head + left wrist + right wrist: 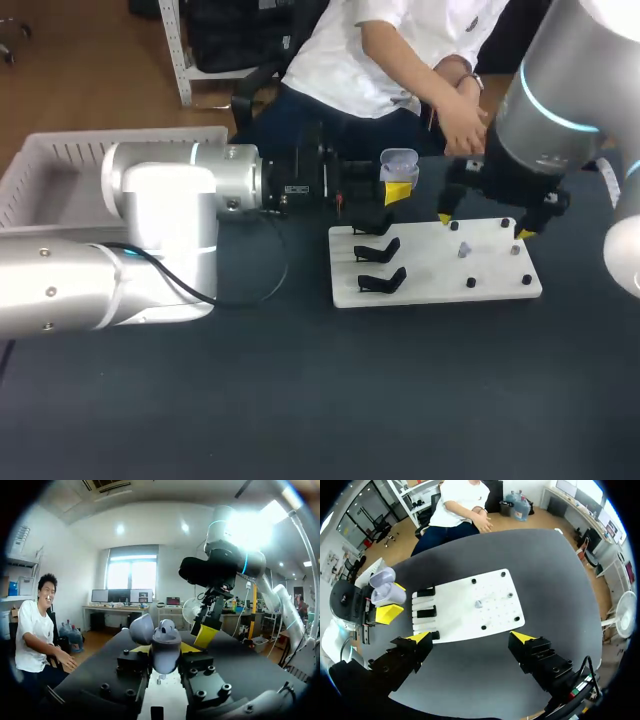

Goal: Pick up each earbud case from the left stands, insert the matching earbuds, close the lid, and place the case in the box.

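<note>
**Head view**
- Board: a white board [435,262] lies on the dark table [300,400].
- Stands: three black stands [378,252] on the board's left part, bare as far as shows.
- Earbud case: the earbud case [398,163], lid up, is in the air just past the board's far-left corner.
- Left gripper: the left gripper [397,191] is clenched on the earbud case from both sides.
- Right gripper: the right gripper [485,222] hangs over the board's far-right part, fingers spread, carrying nothing.
- Earbud: a small pale earbud [463,250] lies on the board's right half.
- Box: the white box [120,138] is well left of the board.

**Left wrist view**
- Earbud case: it sits between this gripper's yellow tips, lid tilted back. A rounded piece seems to be seated in its top, but I cannot tell for sure.
- Right gripper: one yellow-tipped finger [205,636] stands just beyond the earbud case.

**Right wrist view**
- Right gripper: released and wide. The earbud [478,603] is ahead of it on the board and untouched.
- Earbud case: held off the board's stand end, well apart from the earbud.

**Risks**
- Earbud: it is tiny and smooth, so an off-centre pinch would likely flick it across the board.
- Crowding: the two grippers are near each other, and a hasty approach could knock the open lid.
- Seating: a tilted earbud would probably keep the lid from closing.
</note>
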Motion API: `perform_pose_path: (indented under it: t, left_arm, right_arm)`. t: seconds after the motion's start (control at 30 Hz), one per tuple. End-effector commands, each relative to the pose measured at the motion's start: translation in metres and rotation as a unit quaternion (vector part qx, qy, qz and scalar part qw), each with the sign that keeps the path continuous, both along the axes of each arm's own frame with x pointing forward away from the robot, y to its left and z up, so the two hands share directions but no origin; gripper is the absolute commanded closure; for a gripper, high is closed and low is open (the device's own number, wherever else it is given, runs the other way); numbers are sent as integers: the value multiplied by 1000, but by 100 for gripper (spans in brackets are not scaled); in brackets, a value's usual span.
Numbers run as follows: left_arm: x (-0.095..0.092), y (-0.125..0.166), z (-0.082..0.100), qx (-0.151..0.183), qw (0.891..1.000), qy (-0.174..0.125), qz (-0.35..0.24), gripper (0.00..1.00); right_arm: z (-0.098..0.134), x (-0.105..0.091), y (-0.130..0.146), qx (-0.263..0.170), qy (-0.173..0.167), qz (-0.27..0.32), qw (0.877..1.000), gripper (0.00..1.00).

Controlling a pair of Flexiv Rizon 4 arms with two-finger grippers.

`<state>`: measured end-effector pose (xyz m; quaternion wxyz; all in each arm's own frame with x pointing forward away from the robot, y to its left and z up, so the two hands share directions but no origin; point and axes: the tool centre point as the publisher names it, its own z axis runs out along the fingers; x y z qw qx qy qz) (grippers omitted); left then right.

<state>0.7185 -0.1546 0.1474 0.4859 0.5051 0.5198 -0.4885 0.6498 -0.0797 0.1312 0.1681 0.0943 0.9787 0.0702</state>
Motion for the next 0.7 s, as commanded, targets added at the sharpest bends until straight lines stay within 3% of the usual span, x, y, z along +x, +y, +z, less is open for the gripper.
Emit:
perform_pose_path:
  t: [0.03,0.3,0.7]
  left_arm:
    - [2,-1,0,1,1000,1,-1,100]
    - [2,-1,0,1,1000,1,-1,100]
    - [2,-1,0,1,1000,1,-1,100]
  right_arm:
    - [-31,15,-11,7,17,-7,1000,0]
    - [-69,41,-11,26,59,-7,998,0]
    - [-95,59,-2,30,70,17,997,0]
